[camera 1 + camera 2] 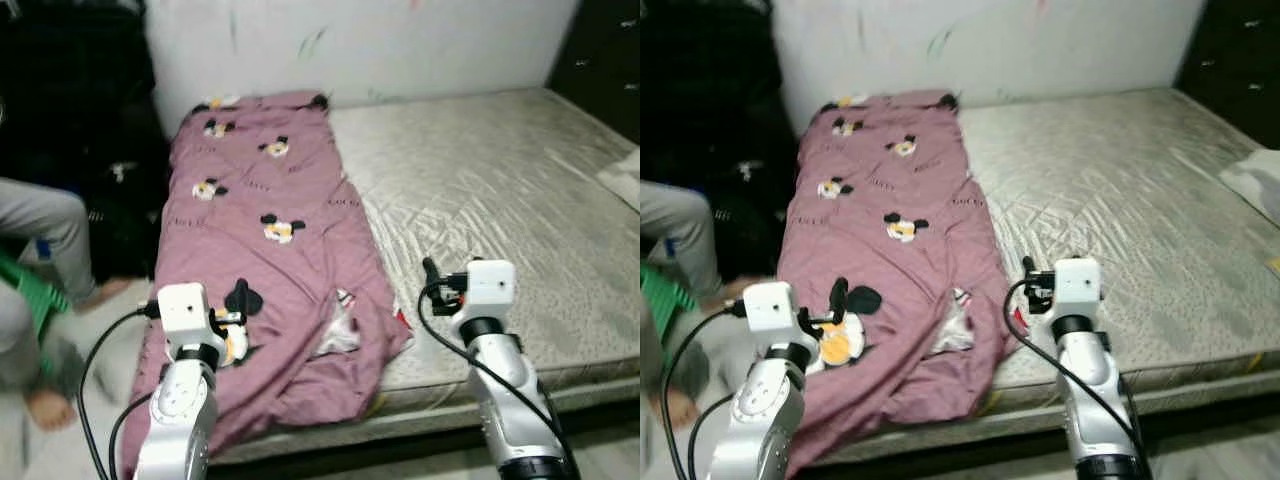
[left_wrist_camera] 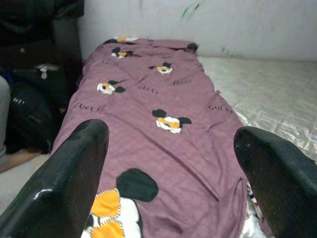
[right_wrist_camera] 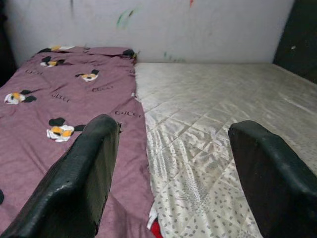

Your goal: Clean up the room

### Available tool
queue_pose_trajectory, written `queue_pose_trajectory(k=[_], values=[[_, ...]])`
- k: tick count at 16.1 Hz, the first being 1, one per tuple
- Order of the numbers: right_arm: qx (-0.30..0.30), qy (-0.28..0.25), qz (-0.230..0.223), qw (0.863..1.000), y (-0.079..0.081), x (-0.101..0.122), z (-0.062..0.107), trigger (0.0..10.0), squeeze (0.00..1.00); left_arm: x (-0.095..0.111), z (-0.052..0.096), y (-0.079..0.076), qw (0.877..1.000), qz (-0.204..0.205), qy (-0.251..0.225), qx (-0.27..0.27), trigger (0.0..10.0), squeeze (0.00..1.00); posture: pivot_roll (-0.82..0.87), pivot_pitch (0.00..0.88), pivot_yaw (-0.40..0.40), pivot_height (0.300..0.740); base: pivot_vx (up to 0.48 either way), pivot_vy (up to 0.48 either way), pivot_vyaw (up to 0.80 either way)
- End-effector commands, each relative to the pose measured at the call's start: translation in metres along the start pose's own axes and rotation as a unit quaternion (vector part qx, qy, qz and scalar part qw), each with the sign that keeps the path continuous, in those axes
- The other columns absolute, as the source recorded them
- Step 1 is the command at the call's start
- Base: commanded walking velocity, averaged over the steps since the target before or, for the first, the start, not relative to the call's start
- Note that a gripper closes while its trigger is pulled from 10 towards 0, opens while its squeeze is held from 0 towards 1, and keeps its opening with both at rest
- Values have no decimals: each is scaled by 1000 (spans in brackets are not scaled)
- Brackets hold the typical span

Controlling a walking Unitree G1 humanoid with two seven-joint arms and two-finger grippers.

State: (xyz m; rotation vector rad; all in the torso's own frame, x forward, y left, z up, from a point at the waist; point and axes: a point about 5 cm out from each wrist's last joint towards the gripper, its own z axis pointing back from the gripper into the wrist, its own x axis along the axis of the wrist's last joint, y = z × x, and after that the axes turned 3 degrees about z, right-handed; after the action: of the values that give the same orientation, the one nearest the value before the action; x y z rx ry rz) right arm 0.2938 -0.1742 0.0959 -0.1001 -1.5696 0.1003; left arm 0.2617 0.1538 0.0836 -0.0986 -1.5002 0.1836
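Both arms are raised at the bed's (image 1: 520, 200) near edge, left pincer (image 2: 168, 163) and right pincer (image 3: 171, 163) spread and empty, probably readying to grasp the mauve cartoon-print quilt (image 1: 270, 230) bunched along its left edge.

"GUCCI" in dark letters, repeated across the mauve sheet (image 2: 148, 99) along the mattress's (image 1: 500, 200) left edge.

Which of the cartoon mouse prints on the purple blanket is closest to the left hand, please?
The large print at the blanket's foot end, right beside the left hand; the others lie farther up toward the wall.
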Motion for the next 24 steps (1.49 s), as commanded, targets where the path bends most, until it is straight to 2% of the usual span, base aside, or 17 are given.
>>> queue_pose_trajectory(k=[1, 4, 8, 13, 21, 24], values=[[10, -7, -3, 1000, 9, 4, -2, 10000, 0, 5, -2, 13, 1000, -7, -8, 24, 10000, 0, -10, 21, 59, 740, 0, 480, 0], [12, -4, 1, 1000, 9, 3, -1, 10000, 0, 7, -2, 17, 999, -11, -12, 30, 10000, 0, -10, 23, 55, 740, 0, 480, 0], [13, -2, 1, 1000, 9, 3, -3, 10000, 0, 13, -4, 15, 999, -17, -30, 12, 10000, 0, -11, 27, 54, 740, 0, 0, 0], [10, 0, 1, 1000, 9, 2, -2, 10000, 0, 14, -4, 12, 999, -14, -34, -6, 10000, 0, -14, 28, 59, 740, 0, 0, -566], [13, -2, 1, 1000, 14, 2, -1, 10000, 0, 13, -5, 8, 999, -9, -32, -22, 10000, 0, -14, 27, 58, 740, 293, 0, 0], [11, 0, 4, 1000, 10, 1, -2, 10000, 0, 13, -5, 8, 999, -9, -30, -24, 10000, 0, -16, 31, 61, 740, 315, 0, 0]])
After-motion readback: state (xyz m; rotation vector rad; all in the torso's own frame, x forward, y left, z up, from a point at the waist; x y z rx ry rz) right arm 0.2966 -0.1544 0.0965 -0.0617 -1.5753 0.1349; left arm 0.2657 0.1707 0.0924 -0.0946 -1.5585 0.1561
